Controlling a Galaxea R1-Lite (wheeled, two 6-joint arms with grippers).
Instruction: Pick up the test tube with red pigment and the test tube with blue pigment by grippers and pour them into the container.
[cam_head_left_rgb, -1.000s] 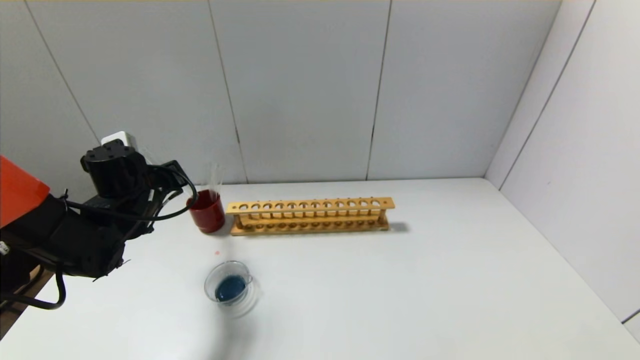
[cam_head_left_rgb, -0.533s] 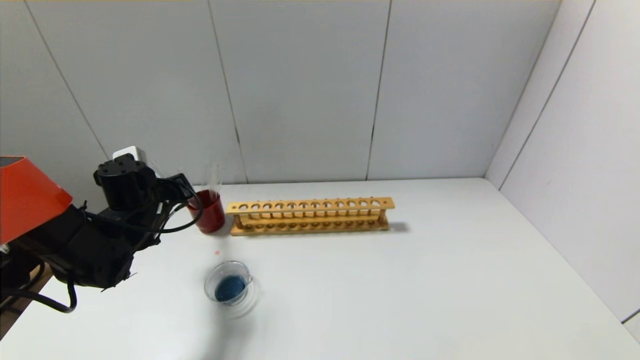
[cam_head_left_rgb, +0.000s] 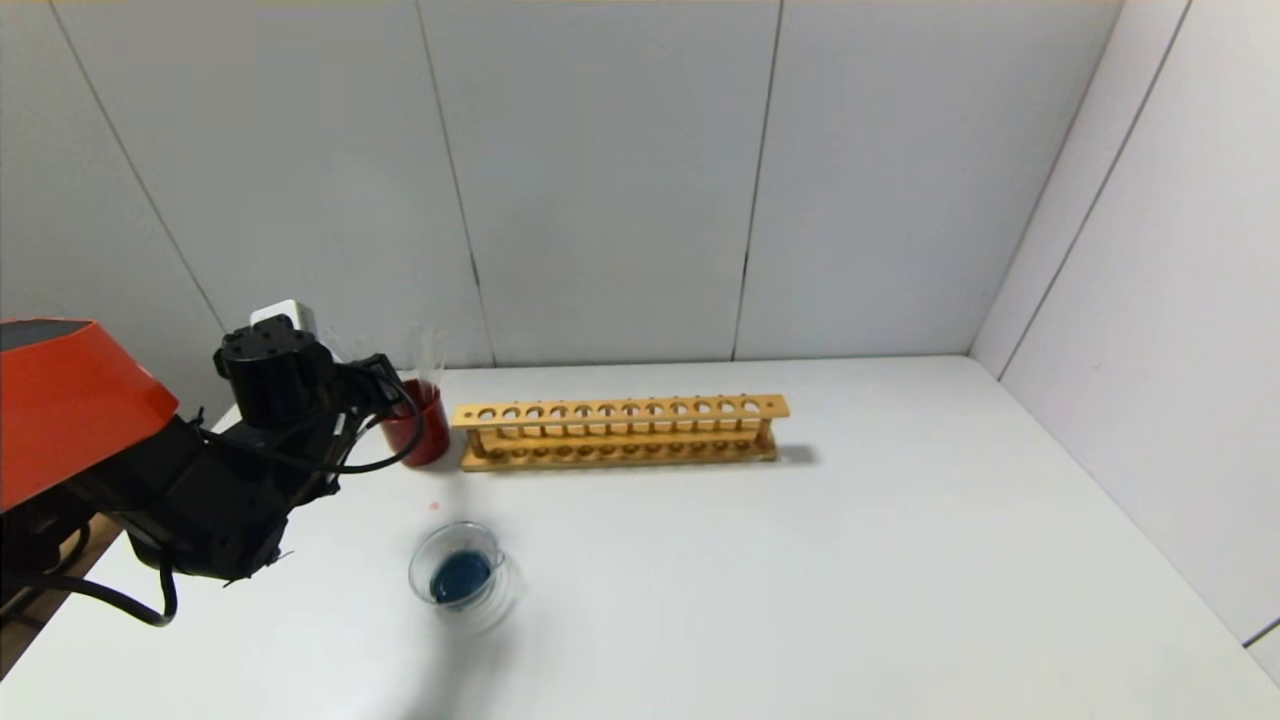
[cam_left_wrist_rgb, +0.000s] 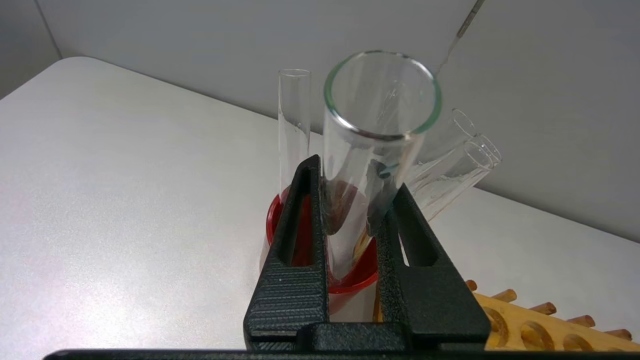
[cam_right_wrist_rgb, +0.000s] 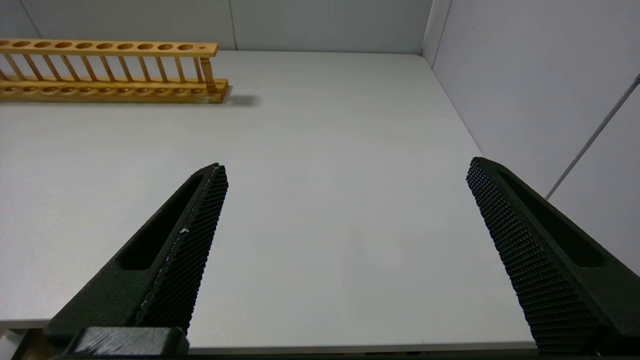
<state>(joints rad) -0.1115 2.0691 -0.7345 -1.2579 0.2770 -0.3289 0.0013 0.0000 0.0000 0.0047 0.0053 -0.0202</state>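
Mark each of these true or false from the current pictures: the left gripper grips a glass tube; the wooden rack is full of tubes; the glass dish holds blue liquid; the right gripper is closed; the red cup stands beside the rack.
1. The left gripper grips a glass tube. True.
2. The wooden rack is full of tubes. False: its holes are empty.
3. The glass dish holds blue liquid. True.
4. The right gripper is closed. False: its fingers stand wide apart, holding nothing.
5. The red cup stands beside the rack. True, at the rack's left end.
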